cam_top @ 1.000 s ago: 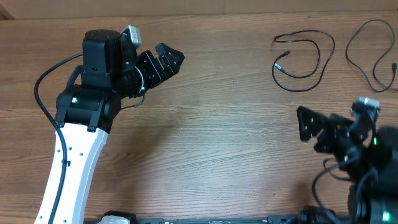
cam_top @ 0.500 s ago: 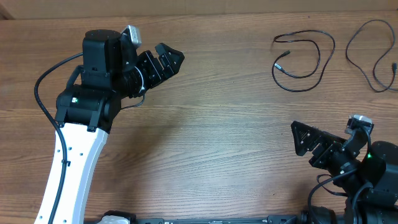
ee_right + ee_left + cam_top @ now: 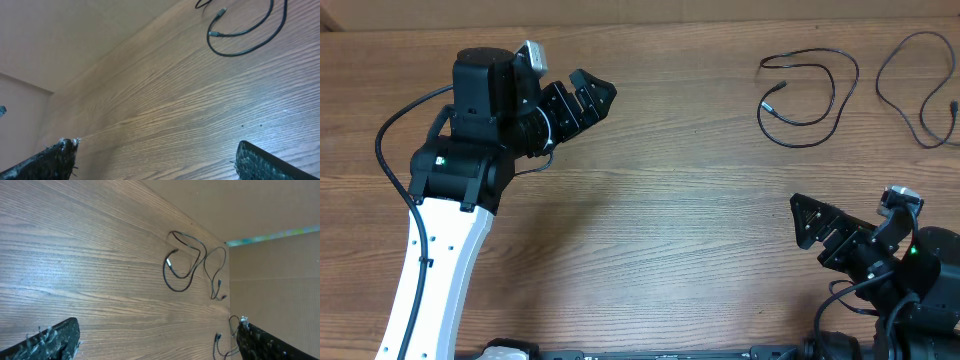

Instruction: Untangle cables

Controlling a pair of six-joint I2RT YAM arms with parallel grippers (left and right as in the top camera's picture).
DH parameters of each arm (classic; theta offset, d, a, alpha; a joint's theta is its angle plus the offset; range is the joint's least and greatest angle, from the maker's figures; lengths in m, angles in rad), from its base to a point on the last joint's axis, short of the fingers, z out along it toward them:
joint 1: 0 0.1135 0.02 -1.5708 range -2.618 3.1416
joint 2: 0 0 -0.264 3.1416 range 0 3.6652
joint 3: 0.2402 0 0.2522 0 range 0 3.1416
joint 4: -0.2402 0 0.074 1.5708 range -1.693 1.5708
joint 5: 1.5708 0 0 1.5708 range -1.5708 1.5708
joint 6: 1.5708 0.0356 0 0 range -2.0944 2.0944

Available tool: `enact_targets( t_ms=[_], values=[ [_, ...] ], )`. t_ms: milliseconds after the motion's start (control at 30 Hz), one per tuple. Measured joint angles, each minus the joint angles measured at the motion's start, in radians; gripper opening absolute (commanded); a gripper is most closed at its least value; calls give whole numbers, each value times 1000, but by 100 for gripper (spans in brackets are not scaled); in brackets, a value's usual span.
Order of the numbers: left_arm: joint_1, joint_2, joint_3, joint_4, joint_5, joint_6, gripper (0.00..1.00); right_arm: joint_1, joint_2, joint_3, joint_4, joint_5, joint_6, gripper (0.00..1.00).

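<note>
Over on the left, the left arm's black two-finger claw [image 3: 582, 103] hangs wide and empty above the brown wood-grain table [image 3: 680, 220]. Toward the far right lies a thin black cable [image 3: 803, 122] in a loose loop, its silvery plug tip turned inward. Nearer me, the right claw [image 3: 820, 228] gapes just as wide, holding nothing. Furthest right, a second thin black cable [image 3: 918, 133] lies apart from the first. Both look light and limp, likely to slide on wood. I'd pinch mid-cord, not the plug.
</note>
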Motion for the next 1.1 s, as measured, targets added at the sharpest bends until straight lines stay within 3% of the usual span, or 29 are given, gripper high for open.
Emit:
enact_targets(
  t_ms=[200,333,733,1100],
  values=[
    [0,0,0,0,0,0,100,110,0,0,44,48,0,100],
    [0,0,0,0,0,0,100,169,-10,-26,160,93,0,100],
    [0,0,0,0,0,0,100,180,-192,-352,592,124,1,100],
    [0,0,0,0,0,0,100,179,-356,-482,713,135,0,100]
  ],
)
